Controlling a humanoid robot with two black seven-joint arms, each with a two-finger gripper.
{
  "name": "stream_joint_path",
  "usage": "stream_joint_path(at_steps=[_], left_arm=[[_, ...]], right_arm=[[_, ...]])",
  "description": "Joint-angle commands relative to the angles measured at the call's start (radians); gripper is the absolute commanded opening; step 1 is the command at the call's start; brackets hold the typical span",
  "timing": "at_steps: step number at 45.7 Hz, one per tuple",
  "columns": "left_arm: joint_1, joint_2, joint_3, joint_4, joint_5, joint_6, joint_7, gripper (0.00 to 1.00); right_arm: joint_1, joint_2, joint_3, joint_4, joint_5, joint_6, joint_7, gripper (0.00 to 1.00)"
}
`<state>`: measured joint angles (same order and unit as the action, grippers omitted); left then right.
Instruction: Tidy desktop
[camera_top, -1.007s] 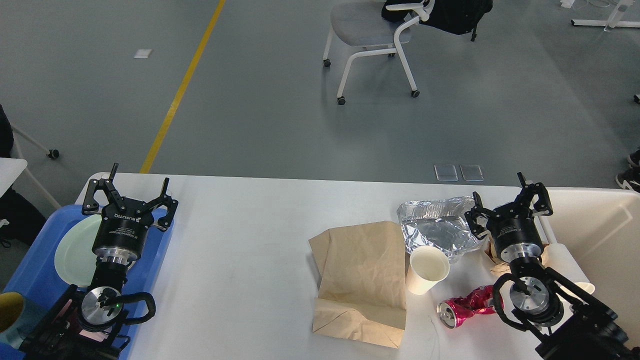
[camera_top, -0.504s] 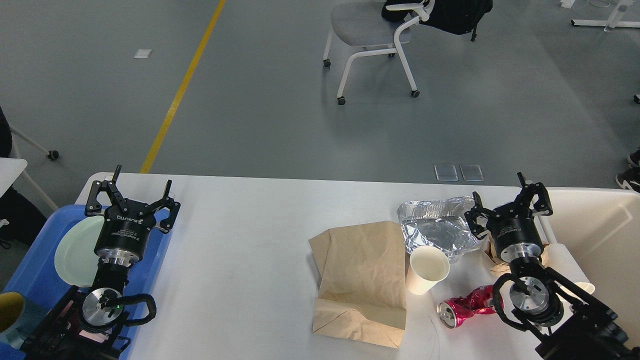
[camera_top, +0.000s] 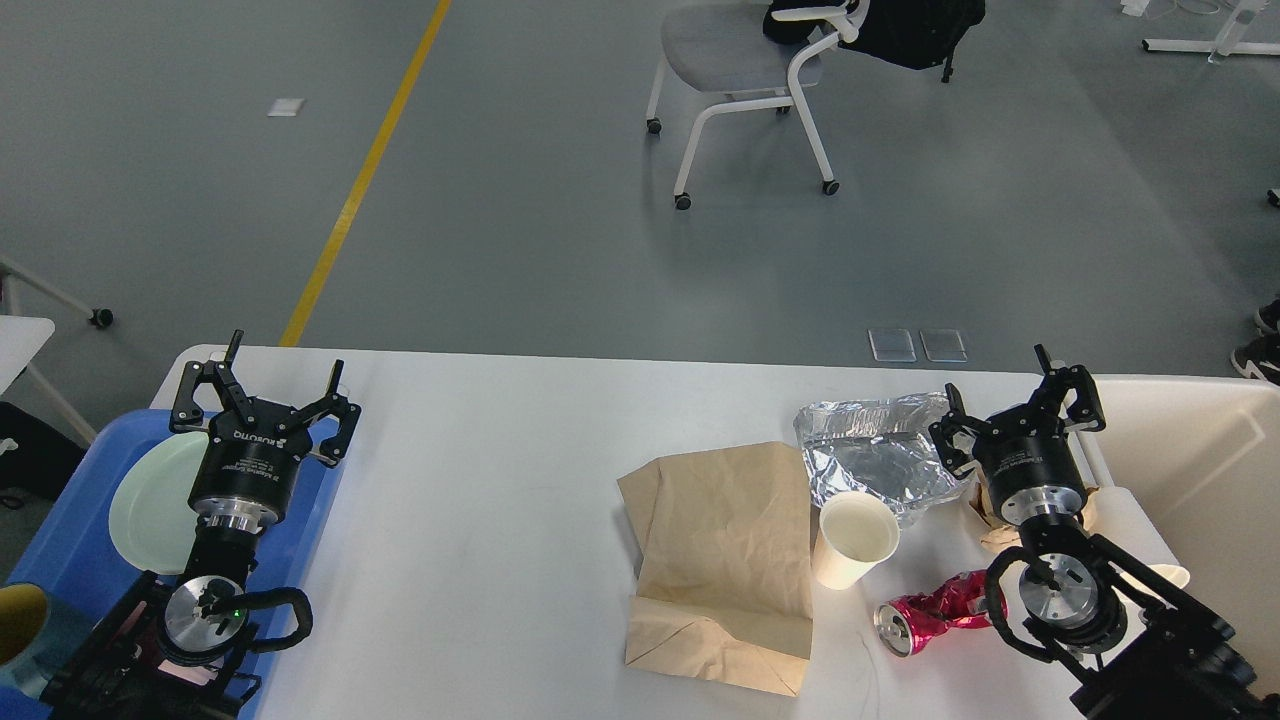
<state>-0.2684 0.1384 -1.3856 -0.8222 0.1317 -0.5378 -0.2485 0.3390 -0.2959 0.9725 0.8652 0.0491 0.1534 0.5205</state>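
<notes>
Across the lower half of the head view stretches the desktop (camera_top: 480, 500), a wide white tabletop with rounded corners and a smooth plain surface; its left is bare, and litter gathers toward the right. Beside its right edge sits a cream-white open bin (camera_top: 1200, 470), and at its left edge a blue plastic tray (camera_top: 70, 540) carrying a pale green plate (camera_top: 150, 500). On the top lie a flattened brown paper bag (camera_top: 720, 560), crumpled aluminium foil (camera_top: 870, 455), an upright white paper cup (camera_top: 855, 540) and a crushed red can (camera_top: 930, 610). The left gripper (camera_top: 270, 395) hovers over the tray with fingers spread, holding nothing. The right gripper (camera_top: 1015, 400) hangs beside the foil, fingers also spread and empty. A sound next move is probably a light pinch on the foil's raised edge, then a lift toward the bin.
</notes>
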Motion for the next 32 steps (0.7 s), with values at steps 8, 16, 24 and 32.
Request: stream_joint_path(at_steps=[8, 16, 24, 32], left_arm=[[0.0, 0.0, 0.0, 0.0, 0.0, -0.001, 0.0, 0.96], [0.0, 0.0, 0.0, 0.0, 0.0, -0.001, 0.0, 0.96], [0.0, 0.0, 0.0, 0.0, 0.0, -0.001, 0.0, 0.96], [0.0, 0.001, -0.001, 0.0, 0.0, -0.001, 0.0, 0.96]], right_arm=[[0.017, 0.0, 0.0, -0.02, 0.0, 0.0, -0.002, 1.0], [0.041, -0.009, 0.024, -0.026, 0.015, -0.009, -0.004, 1.0], [0.052, -0.078, 0.149, -0.087, 0.058, -0.015, -0.011, 1.0], [0.017, -0.193, 0.117, -0.094, 0.066, 0.002, -0.039, 1.0]])
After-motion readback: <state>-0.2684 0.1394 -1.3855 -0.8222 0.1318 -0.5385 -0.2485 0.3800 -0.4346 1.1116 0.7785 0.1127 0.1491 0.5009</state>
